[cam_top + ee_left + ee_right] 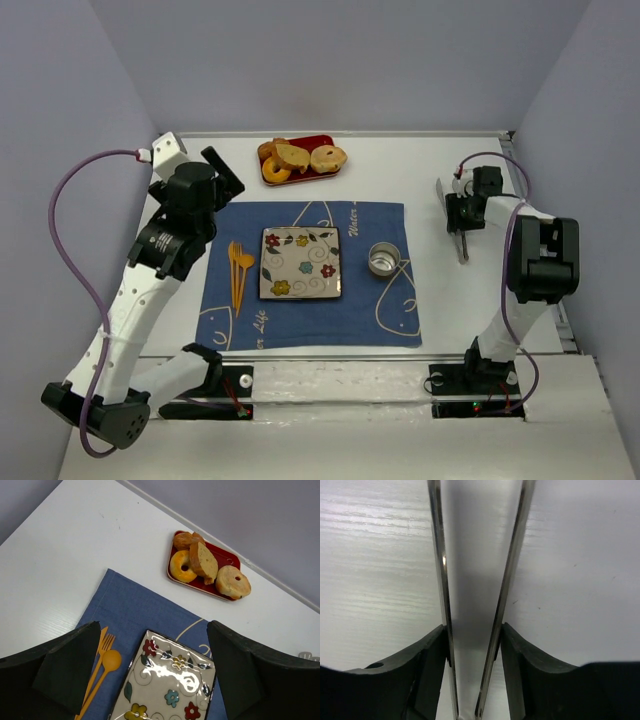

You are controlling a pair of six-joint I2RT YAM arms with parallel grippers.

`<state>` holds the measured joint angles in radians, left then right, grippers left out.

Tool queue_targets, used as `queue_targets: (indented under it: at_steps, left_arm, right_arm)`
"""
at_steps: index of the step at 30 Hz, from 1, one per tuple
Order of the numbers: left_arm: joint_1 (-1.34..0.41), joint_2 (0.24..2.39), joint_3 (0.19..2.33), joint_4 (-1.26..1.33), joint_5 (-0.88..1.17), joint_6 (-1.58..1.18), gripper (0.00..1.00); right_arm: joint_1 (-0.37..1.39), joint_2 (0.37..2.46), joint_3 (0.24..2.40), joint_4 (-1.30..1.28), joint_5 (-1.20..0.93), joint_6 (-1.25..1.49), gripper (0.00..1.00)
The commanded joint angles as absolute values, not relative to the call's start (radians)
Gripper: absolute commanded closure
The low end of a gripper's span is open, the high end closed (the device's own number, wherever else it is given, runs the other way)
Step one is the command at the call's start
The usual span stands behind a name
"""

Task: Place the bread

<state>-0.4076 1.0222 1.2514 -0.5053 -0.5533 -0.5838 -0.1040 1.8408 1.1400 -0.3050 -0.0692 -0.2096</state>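
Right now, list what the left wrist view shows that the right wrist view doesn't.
Left wrist only: the bread on the red tray, the blue mat, the floral plate and the orange cutlery. Right wrist only: metal tongs between the fingers of the right gripper. Both: the white table.
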Motion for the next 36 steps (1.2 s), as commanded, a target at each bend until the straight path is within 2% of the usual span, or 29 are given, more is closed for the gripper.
queue_targets:
  at_steps: [1,6,10,22,27,36]
  left_arm:
    - [-0.402,1.002,1.235,-0.479,-0.577,-0.578,0.01]
    - [-0.402,0.999,1.229,-0.471,-0.565,-0.578,0.01]
    - [-0.402,1.003,1.229,-0.472,-0.558,-0.578,0.01]
    - [-0.402,0.999,1.229,-0.472,-0.560,-0.591,0.01]
    - [-0.402,0.996,1.229,-0.476,-0.561,-0.592,0.01]
    - [-0.402,0.985,1.223,-0.469,-0.555,-0.598,0.01]
  right_arm:
    - [-0.104,1.830,1.143,-0.307,-0.012,-0.219,0.51]
    - [-0.104,1.677,1.183,-0.311,-0.058,-0.213,0.57]
    - [-0.104,1.537,1.248,-0.325,-0.234,-0.181,0.59]
    - [0.046,1.548,1.425,-0.419,-0.432,0.072,0.58]
    - [0.162,1.663,1.548,-0.416,-0.512,0.228,0.48]
    - [0.224,1.880,1.722,-0.417,-0.423,0.443,0.33]
